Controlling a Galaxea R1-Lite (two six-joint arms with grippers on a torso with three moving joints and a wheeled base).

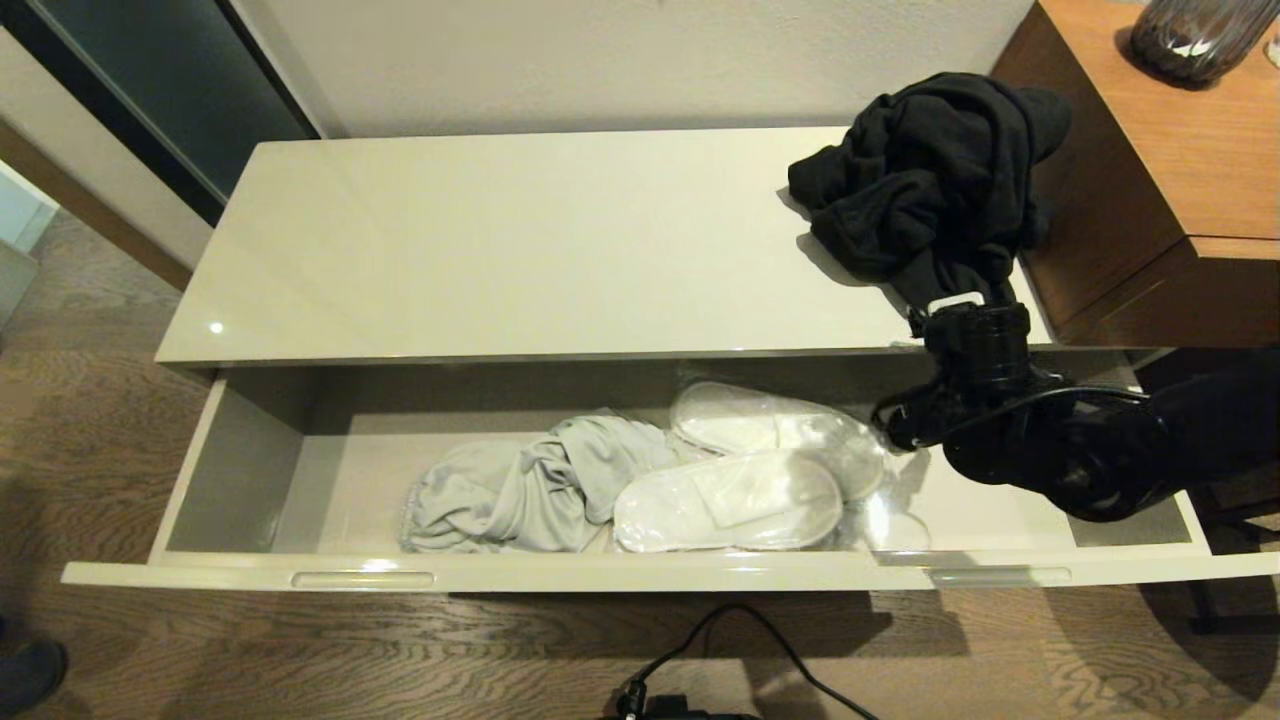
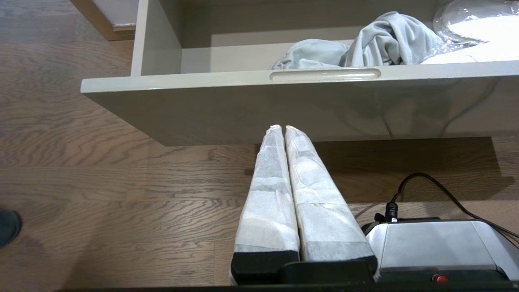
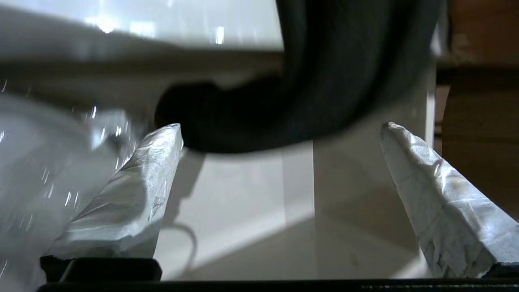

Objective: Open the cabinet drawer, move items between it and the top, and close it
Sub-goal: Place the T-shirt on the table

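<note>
Currently the cabinet drawer stands pulled fully out below the top of the long low cabinet. Inside the drawer, the light grey garment lies bunched near the middle, touching the white slippers in their clear plastic sleeves, which lie just beside it toward the robot's right. One slipper sits nearer the drawer front, the other behind it. Two recessed handle slots run along the drawer front, one toward each end.

The black garment lies crumpled on the right end of the top, against the brown wooden unit. Part of it hangs over the front edge of the top, down toward the drawer.

The right gripper is positioned over the right part of the open drawer, directly below that hanging fold. Its fingers are spread wide with nothing between them (the right wrist view shows the dark cloth just beyond the fingertips, not clamped).

The left gripper is parked low in front of the drawer, outside it, above the wooden floor. Its fingers are pressed together and hold nothing. A dark glass vase stands on the wooden unit.
</note>
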